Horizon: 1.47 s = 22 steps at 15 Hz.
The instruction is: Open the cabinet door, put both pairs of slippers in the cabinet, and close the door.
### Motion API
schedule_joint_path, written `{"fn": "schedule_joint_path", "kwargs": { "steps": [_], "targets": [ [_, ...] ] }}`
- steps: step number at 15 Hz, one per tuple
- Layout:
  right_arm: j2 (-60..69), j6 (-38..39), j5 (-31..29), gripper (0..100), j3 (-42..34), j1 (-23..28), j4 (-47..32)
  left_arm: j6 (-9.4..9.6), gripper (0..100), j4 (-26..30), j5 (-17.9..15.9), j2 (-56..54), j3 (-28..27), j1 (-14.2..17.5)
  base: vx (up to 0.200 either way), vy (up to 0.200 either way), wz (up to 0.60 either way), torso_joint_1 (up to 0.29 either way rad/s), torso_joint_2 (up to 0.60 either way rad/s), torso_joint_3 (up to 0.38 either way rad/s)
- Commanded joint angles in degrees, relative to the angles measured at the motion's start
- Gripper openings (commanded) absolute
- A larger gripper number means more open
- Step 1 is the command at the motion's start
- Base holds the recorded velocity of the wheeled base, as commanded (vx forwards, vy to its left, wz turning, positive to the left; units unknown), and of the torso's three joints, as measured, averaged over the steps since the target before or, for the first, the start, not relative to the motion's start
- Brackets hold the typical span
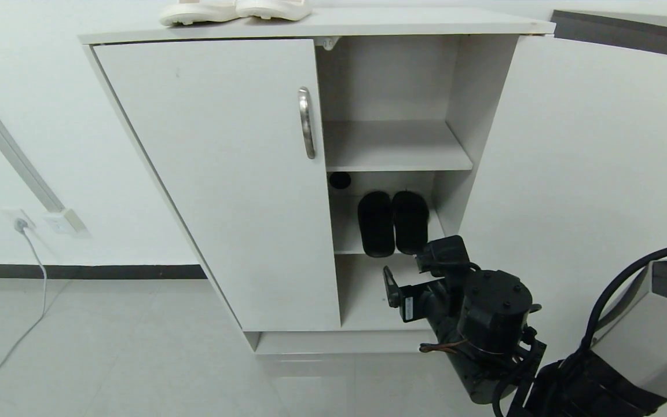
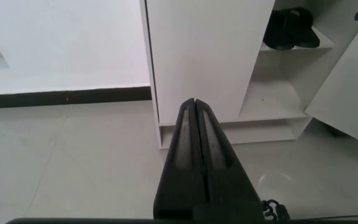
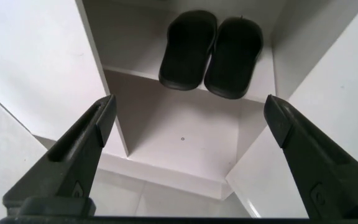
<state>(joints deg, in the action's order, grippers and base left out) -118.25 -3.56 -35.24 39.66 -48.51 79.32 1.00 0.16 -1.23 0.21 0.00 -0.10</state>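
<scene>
The black slippers (image 1: pixel 392 223) lie side by side on the middle shelf (image 1: pixel 345 243) of the cabinet (image 1: pixel 403 23). Their near ends sit at the shelf's front edge, perhaps slightly over it. The right pincer (image 3: pixel 189 104) hangs just in front of and below them, jaws spread wide and empty. My worry is that an upward sweep from here would clip those ends and drag the pair off the shelf.

The white slippers (image 1: pixel 235 10) rest on the cabinet top, high up and partly cut off in the head view. A grasp there would be poorly seen (a nudge could push them backward or over the side).

The open right door (image 1: pixel 588 174) stands close alongside the right arm. A bump could swing it, and it narrows the route upward. Closing it later may catch any overhanging sole.

The left door (image 1: pixel 212 185) is closed, its handle (image 1: pixel 307 123) untouched. The left pincer (image 2: pixel 194 109) is low near the floor (image 2: pixel 73 162), fingers pressed together and carrying nothing. A wall socket (image 1: pixel 21 223) with a cable sits well off to the left.
</scene>
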Motion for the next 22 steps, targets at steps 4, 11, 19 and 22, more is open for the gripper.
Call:
{"fn": "schedule_joint_path", "kwargs": {
  "steps": [4,11,19,22],
  "targets": [
    [0.5,0.0,0.7,100,-1.4,0.0,0.3,-0.12,0,-0.1,0.0,0.0,0.0,0.0,0.000,0.000,0.00,0.000,0.00,0.000],
    [0.6,-0.2,1.8,100,-1.9,0.9,0.1,-0.03,0,-0.1,-0.1,0.0,0.0,0.0,0.000,0.086,0.00,0.001,0.00,0.002],
    [0.5,-0.3,1.8,100,-1.9,1.0,0.3,-0.12,0,0.0,-0.1,0.0,0.0,0.0,0.000,0.200,0.00,0.004,0.00,0.004],
    [0.5,-0.3,1.8,100,-1.9,1.0,0.3,-0.12,0,-0.1,0.0,0.0,0.0,0.0,0.000,0.200,0.00,-0.001,0.00,0.002]
  ]
}}
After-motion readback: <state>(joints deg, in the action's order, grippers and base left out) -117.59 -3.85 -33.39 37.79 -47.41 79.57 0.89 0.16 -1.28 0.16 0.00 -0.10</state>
